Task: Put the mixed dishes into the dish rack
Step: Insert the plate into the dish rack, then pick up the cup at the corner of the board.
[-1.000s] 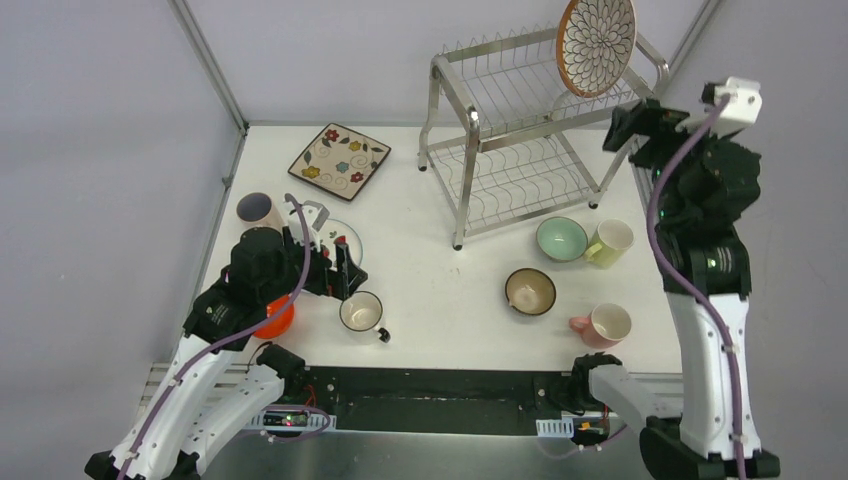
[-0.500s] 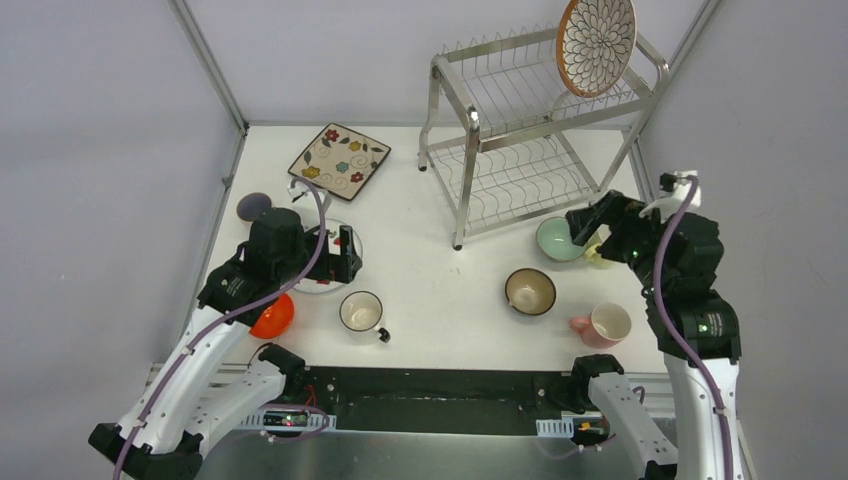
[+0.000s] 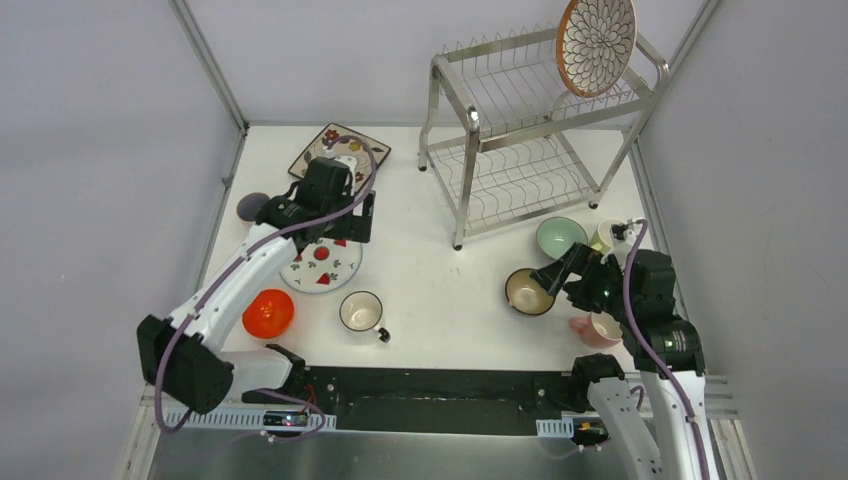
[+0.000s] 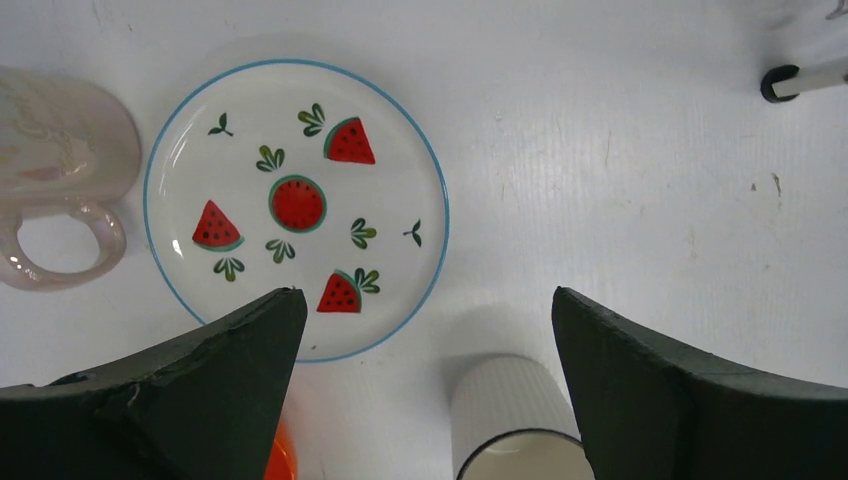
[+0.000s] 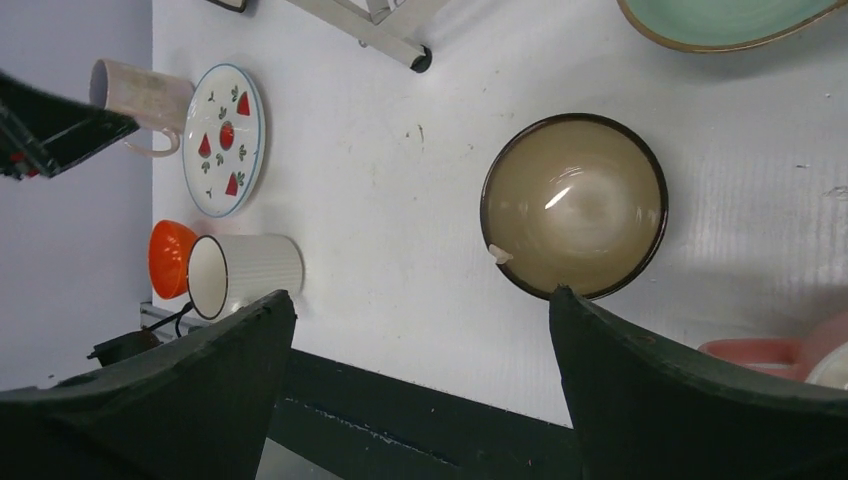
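The silver dish rack [image 3: 530, 140] stands at the back right with the petal-pattern plate [image 3: 596, 42] upright on its top tier. My left gripper [image 3: 355, 218] hangs open above the watermelon plate [image 4: 296, 205] and the white ribbed cup [image 4: 515, 420], holding nothing. The arm partly hides the square floral plate [image 3: 340, 150]. My right gripper [image 3: 555, 275] is open and empty beside the brown bowl [image 5: 574, 205]. Close by are the mint bowl [image 3: 560, 238], a pale cup [image 3: 605, 235] and the pink cup [image 3: 600, 328]. At the near left sits the orange bowl [image 3: 268, 313].
A pale pink mug [image 4: 55, 160] stands left of the watermelon plate. The rack's front foot [image 5: 420, 62] rests on the table between the two groups of dishes. A black strip runs along the table's near edge [image 5: 420, 400]. Grey walls close in the sides.
The left arm swung away from the orange bowl toward the far side, over the watermelon plate. The right arm dropped from the rack's top tier down to the brown bowl. Both grippers stayed open.
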### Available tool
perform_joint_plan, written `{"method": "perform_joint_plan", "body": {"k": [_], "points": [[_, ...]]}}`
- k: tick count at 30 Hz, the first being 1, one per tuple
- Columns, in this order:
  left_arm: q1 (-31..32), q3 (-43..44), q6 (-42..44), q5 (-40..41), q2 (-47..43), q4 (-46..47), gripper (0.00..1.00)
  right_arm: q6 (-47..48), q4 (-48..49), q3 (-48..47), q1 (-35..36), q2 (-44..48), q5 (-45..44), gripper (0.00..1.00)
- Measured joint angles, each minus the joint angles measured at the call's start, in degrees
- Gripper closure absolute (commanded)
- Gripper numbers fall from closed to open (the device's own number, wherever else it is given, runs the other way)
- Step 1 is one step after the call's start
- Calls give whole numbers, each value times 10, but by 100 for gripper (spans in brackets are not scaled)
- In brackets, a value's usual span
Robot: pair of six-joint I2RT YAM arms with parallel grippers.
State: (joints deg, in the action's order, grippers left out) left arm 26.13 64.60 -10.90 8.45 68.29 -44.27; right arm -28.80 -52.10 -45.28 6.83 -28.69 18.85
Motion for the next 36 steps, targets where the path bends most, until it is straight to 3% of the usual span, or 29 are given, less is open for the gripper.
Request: {"method": "perform_joint_plan", "body": {"k": [5,9,15,24,36], "points": [[-24,62,3,4,92,7,12,8,-16,0,0,16,30,0],[-79,83,3,-17,132,48,18,8,-19,7,0,33,51,0],[-116,95,92,-59,226,134,29,13,-19,9,0,50,78,0],[-111,130,227,-73,383,200,32,24,-17,9,0,57,89,0],[-111,132,287,-70,428,274,33,30,-17,10,0,51,93,0]]}}
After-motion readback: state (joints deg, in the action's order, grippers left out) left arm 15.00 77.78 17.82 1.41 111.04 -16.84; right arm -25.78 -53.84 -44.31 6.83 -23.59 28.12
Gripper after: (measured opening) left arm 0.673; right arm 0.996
